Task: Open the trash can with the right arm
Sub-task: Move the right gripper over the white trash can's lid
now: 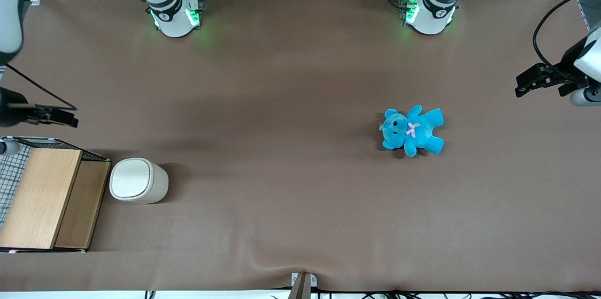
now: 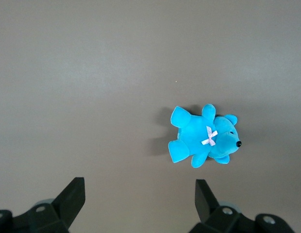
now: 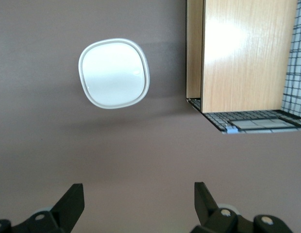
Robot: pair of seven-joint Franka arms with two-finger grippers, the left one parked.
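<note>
Here the trash can (image 1: 138,180) stands upright on the brown table (image 1: 291,205) with its flat rimmed lid (image 1: 130,179) on top and nothing touching it, toward the working arm's end, just beside the wooden-topped wire rack (image 1: 44,193). From the can, the gripper (image 1: 51,116) hangs at about ten o'clock in the front view, near but clearly apart and raised above the table; the can in turn sits at about four o'clock from the gripper and nearer the front camera. The wrist view looks straight down on the lid (image 3: 114,73), whose outline is a rounded square with no marked long axis. The gripper (image 3: 136,206) has its two fingers (image 3: 70,201) spread well apart, holding nothing. The right arm (image 1: 9,8) is plainly the nearer one. The coming move likely calls for travelling over the lid and descending. A blue teddy bear (image 1: 413,131) lies well apart, toward the parked arm's end.
</note>
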